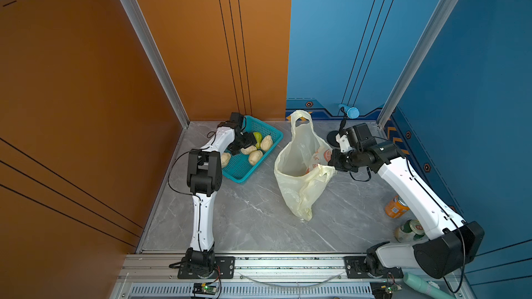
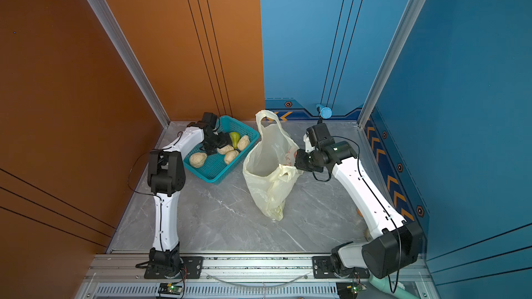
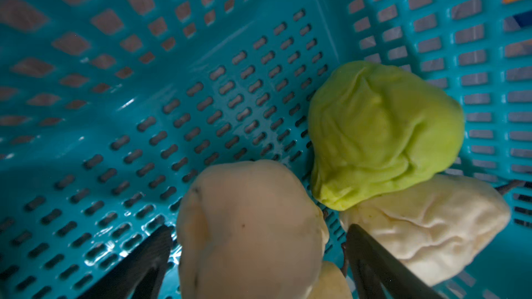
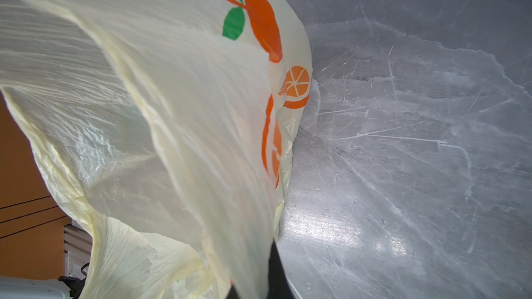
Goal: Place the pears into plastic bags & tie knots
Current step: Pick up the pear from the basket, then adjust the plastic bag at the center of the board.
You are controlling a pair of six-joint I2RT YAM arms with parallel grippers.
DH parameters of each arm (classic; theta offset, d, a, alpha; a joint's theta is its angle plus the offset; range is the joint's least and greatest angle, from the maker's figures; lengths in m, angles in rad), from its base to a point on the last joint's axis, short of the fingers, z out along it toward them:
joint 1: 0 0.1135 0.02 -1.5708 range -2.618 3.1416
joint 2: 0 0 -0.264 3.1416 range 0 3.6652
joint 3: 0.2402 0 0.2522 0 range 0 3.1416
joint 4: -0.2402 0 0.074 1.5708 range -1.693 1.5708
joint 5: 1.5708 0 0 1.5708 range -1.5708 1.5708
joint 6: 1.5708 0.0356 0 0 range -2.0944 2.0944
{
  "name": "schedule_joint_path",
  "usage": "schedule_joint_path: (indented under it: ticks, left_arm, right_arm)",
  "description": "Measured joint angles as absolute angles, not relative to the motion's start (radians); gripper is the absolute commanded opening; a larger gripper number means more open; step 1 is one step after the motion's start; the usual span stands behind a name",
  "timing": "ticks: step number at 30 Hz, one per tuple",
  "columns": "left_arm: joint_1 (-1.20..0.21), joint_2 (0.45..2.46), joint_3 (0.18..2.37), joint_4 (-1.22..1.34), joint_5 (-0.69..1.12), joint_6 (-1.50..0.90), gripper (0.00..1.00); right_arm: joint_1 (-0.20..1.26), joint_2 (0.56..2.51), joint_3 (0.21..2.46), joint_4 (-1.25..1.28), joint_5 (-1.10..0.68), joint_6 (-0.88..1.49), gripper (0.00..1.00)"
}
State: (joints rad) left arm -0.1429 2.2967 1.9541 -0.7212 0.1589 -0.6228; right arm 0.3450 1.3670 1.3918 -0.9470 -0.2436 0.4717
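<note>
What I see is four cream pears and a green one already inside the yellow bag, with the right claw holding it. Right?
Not quite. The pears lie in the teal basket, not the bag, as both top views show. The right gripper does hold the bag.

Basket (image 1: 240,168): one, at 11 o'clock on the table (image 1: 259,225).
Pears (image 2: 231,156): five, all in the basket.
Beige pears (image 1: 225,159) (image 1: 248,149) (image 1: 255,157) (image 1: 266,142): four.
Green pear (image 1: 257,138): one.
Bag (image 1: 299,197): one, mid-table, toward 1 o'clock.
Cans: two, at 4 o'clock; orange can (image 1: 395,207) one, green can (image 1: 408,230) one.
Arms: two; left arm (image 1: 203,220), right arm (image 1: 414,191).
Blue-headed stand (image 1: 351,112): one, at 1 o'clock.
Teal bottle (image 1: 423,286): one, at 5 o'clock.
</note>
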Motion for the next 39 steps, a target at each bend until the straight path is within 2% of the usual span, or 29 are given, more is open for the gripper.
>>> schedule_joint_path:
  ticks: [3, 8, 14, 19, 28, 36, 39]
  left_arm:
    - [-0.143, 2.297, 1.950, -0.717, 0.159, -0.635, 0.71]
    - [-0.143, 2.276, 1.916, -0.704, 0.157, -0.644, 0.56]
    - [-0.147, 2.156, 1.834, -0.706, 0.156, -0.625, 0.55]
    - [-0.178, 1.913, 1.733, -0.706, 0.157, -0.581, 0.55]
    - [-0.328, 1.486, 1.483, -0.673, 0.186, -0.558, 0.52]
    - [-0.374, 1.287, 1.243, -0.678, 0.155, -0.623, 0.48]
    - [-0.432, 1.243, 1.180, -0.665, 0.155, -0.654, 0.47]
  right_arm:
    - [0.348, 1.367, 1.392, -0.939, -0.244, 0.472, 0.00]
    - [0.349, 1.367, 1.392, -0.927, -0.244, 0.472, 0.00]
    - [0.349, 1.367, 1.383, -0.894, -0.258, 0.477, 0.00]
    - [0.345, 1.363, 1.338, -0.843, -0.302, 0.503, 0.00]
    - [0.293, 1.358, 1.279, -0.735, -0.408, 0.571, 0.00]
    - [0.284, 1.359, 1.279, -0.661, -0.449, 0.638, 0.00]
    - [0.281, 1.359, 1.279, -0.633, -0.454, 0.671, 0.00]
